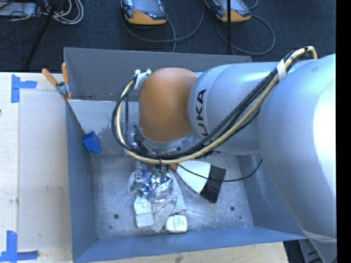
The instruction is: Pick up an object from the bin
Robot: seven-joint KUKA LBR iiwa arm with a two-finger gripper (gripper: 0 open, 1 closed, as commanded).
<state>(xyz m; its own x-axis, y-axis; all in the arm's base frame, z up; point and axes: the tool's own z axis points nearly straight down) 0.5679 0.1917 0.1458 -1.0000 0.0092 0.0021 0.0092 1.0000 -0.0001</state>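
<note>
My gripper (149, 179) hangs low under the orange wrist cover, down in the middle of the bin floor. It stands right over a small heap: a striped grey cloth (166, 206), a white boxy piece (143, 213) at the cloth's left edge, and a round white item (176, 223) at its front. Just to the right of the gripper lies a white brush with black bristles (202, 177). The arm hides whatever lies directly beneath the wrist.
A blue block (91, 142) rests against the left wall, apart from the heap. The big arm covers the bin's back and right half. Bare floor shows at the front left and front right.
</note>
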